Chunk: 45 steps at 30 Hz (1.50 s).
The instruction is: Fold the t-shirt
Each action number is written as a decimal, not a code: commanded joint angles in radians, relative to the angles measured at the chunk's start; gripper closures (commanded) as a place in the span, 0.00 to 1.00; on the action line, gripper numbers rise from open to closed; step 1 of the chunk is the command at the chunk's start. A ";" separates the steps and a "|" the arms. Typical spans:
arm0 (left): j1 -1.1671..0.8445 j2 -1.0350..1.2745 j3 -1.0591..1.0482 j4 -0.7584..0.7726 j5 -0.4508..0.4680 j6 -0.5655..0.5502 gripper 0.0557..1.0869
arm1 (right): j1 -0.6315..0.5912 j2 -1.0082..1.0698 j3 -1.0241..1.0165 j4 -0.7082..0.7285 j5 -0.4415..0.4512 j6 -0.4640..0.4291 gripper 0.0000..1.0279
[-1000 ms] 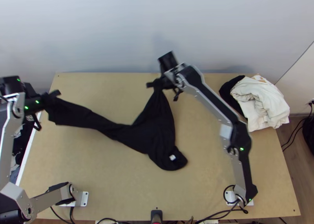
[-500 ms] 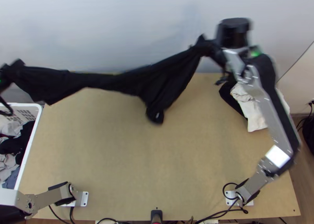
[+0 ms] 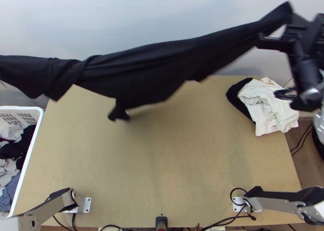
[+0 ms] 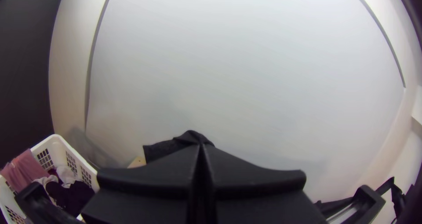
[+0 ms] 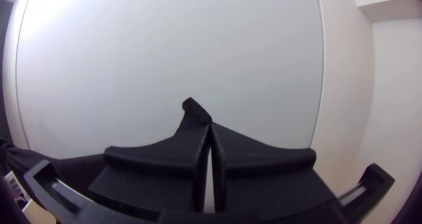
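Black fabric runs pinched between the closed fingers of the left gripper [image 4: 201, 147] and those of the right gripper [image 3: 292, 22]: the t-shirt [image 3: 150, 71], stretched between the two, raised over the table [image 3: 162, 170]. A short tuft of it pokes out past each pair of fingertips. Between the grippers its middle sags, twisted and creased, and one small end dangles lowest. Which part of the shirt each one grips is impossible to tell.

Off to one side of the left gripper, and lower, stands a white plastic laundry basket [image 4: 55, 145] with slotted walls. Pink cloth [image 4: 24, 167] drapes over its rim; inside are jumbled black, white and maroon clothes, plus grey and blue-grey ones in the top view. That view's edge cuts off part of the basket and the shirt's left end. Lower than the right gripper, at the table's far corner, sits a bunched white garment [image 3: 265, 105] with black cloth [image 3: 239, 95] tucked beside it, partly hidden. Beyond both grippers rises a pale wall [image 3: 121, 24].
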State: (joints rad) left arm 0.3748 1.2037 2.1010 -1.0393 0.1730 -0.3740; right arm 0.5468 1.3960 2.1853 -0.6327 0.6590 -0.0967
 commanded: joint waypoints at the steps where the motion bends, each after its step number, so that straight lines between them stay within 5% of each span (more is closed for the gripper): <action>1: -0.108 -0.081 0.067 -0.087 0.011 0.026 0.96 | 0.058 -0.114 -0.010 0.100 0.080 -0.176 0.97; 9: -0.321 -0.122 0.028 -0.352 0.088 0.023 0.96 | 0.087 -0.203 -0.061 0.090 0.114 -0.233 0.97; 16: -0.309 -0.170 -0.305 -0.341 0.141 0.009 0.95 | 0.153 -0.285 -0.311 0.067 0.126 -0.204 0.97; 19: -0.307 -0.176 -0.461 -0.297 0.146 0.010 0.78 | 0.177 -0.302 -0.410 0.054 0.123 -0.175 0.97; 21: -0.307 -0.176 -0.556 -0.261 0.148 0.010 0.76 | 0.183 -0.302 -0.449 0.042 0.100 -0.155 0.97; 27: -0.307 -0.144 -0.697 -0.140 0.155 -0.022 0.18 | 0.131 -0.247 -0.478 -0.121 -0.065 0.066 0.97; 29: -0.307 -0.102 -0.711 -0.134 0.155 -0.013 0.09 | 0.085 -0.233 -0.533 -0.124 -0.139 0.123 0.97; 33: -0.338 -0.073 -0.731 -0.116 0.157 -0.002 0.08 | 0.028 -0.207 -0.687 -0.050 -0.222 0.210 0.97; 39: -0.646 -0.036 -0.737 -0.143 0.154 0.001 0.08 | -0.034 -0.124 -0.805 0.050 -0.289 0.316 0.97; 45: -0.890 0.080 -0.777 -0.103 0.062 0.023 0.08 | -0.104 -0.042 -0.831 0.110 -0.311 0.356 0.97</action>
State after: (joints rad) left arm -0.2764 1.1862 1.3743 -1.1782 0.3073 -0.3683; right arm 0.5148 1.2739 1.4158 -0.5819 0.3931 0.1963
